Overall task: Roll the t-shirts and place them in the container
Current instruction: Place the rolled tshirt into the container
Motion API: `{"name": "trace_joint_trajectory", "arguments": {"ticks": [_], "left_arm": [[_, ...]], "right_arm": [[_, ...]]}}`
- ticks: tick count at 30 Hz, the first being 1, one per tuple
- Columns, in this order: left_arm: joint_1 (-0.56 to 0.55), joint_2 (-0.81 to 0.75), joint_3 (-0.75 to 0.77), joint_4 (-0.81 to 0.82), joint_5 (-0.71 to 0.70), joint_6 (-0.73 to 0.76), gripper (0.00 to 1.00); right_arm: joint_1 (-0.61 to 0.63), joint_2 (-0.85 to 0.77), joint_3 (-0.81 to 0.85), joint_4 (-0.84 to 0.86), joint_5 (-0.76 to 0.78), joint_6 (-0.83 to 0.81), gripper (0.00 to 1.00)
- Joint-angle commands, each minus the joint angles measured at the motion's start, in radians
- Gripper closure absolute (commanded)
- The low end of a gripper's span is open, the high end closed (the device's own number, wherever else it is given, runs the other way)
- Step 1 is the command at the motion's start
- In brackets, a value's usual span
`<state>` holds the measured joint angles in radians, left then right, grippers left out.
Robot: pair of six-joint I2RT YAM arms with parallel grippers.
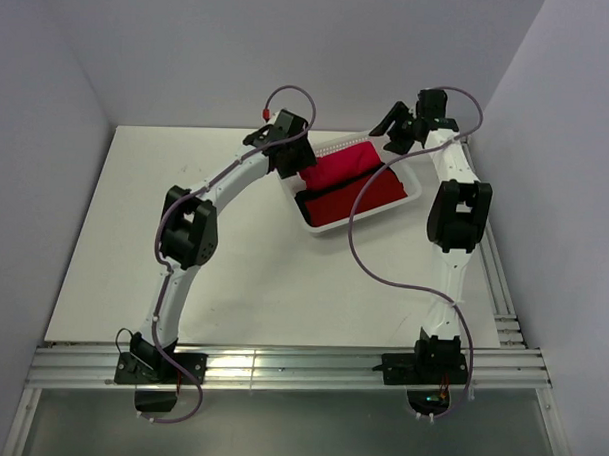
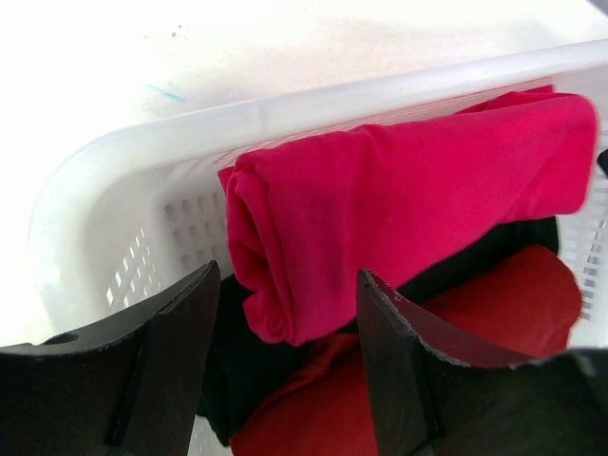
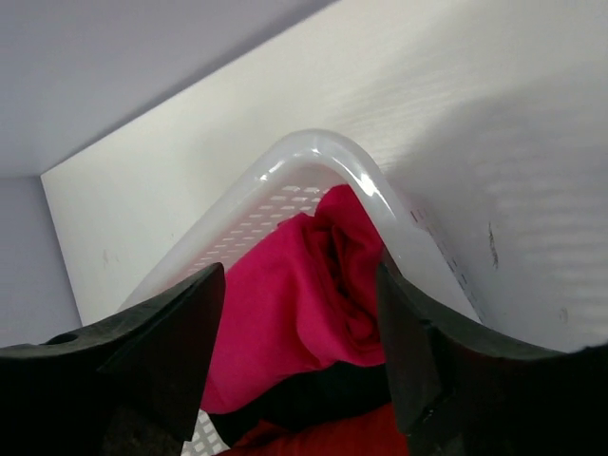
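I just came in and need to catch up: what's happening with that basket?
The left gripper and the right gripper stand open at opposite ends of a white plastic basket. In it, a bright pink rolled t-shirt lies on top of a black roll and a deeper red roll. Neither gripper is holding anything.

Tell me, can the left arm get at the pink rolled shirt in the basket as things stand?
Probably yes. The left pincer hangs open right at one end of the pink rolled shirt, which lies on top in the white basket. Nothing covers it or stands between.
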<state>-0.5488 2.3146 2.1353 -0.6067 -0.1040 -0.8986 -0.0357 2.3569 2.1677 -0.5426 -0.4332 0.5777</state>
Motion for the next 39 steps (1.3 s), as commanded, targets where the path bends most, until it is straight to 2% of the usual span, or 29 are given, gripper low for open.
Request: {"name": "trace_joint_trajectory", "arguments": {"ticks": [1, 4, 6, 8, 11, 13, 15, 17, 18, 19, 26, 29, 30, 35, 39], "left_arm": [[0.009, -0.129, 0.014, 0.008, -0.022, 0.035, 0.35], [0.007, -0.17, 0.024, 0.007, -0.029, 0.053, 0.3], [0.009, -0.214, 0.026, -0.002, -0.048, 0.059, 0.16], [0.009, -0.256, 0.008, 0.002, -0.054, 0.067, 0.14], [0.009, -0.386, -0.107, 0.053, -0.065, 0.076, 0.14], [0.009, -0.524, -0.251, 0.093, -0.075, 0.082, 0.13], [0.009, -0.681, -0.412, 0.16, -0.077, 0.093, 0.12], [0.009, -0.78, -0.503, 0.191, -0.083, 0.115, 0.11], [0.009, -0.869, -0.575, 0.191, -0.085, 0.118, 0.09], [0.009, -0.909, -0.609, 0.191, -0.082, 0.124, 0.09], [0.009, -1.251, -0.894, 0.088, -0.134, 0.09, 0.06], [0.009, -1.41, -1.045, 0.105, -0.149, 0.038, 0.06], [0.009, -1.455, -1.09, 0.146, -0.143, 0.027, 0.0], [0.01, -1.746, -1.329, 0.216, -0.141, -0.01, 0.0], [0.009, -1.828, -1.377, 0.173, -0.131, -0.008, 0.0]], "right_arm": [[-0.029, -0.102, 0.092, -0.008, 0.033, -0.012, 0.28], [-0.038, -0.175, 0.081, -0.005, 0.03, -0.006, 0.21], [-0.052, -0.217, 0.045, 0.01, 0.016, -0.001, 0.2], [-0.067, -0.298, -0.003, 0.041, -0.001, 0.005, 0.2], [-0.079, -0.433, -0.152, 0.053, -0.004, -0.002, 0.19], [-0.09, -0.558, -0.231, 0.056, -0.012, -0.004, 0.19], [-0.096, -0.661, -0.376, 0.076, -0.019, -0.003, 0.19], [-0.098, -0.821, -0.527, 0.082, -0.009, 0.01, 0.19], [-0.096, -0.875, -0.581, 0.095, -0.003, 0.016, 0.19], [-0.096, -0.978, -0.638, 0.11, -0.006, 0.028, 0.19], [-0.044, -1.39, -1.058, 0.075, 0.065, 0.074, 0.18], [-0.012, -1.524, -1.159, 0.017, 0.111, 0.085, 0.18], [-0.007, -1.58, -1.18, 0.004, 0.106, 0.065, 0.18], [0.01, -1.737, -1.276, -0.068, 0.07, 0.054, 0.18], [0.008, -1.858, -1.309, -0.112, 0.062, 0.068, 0.17]]}}
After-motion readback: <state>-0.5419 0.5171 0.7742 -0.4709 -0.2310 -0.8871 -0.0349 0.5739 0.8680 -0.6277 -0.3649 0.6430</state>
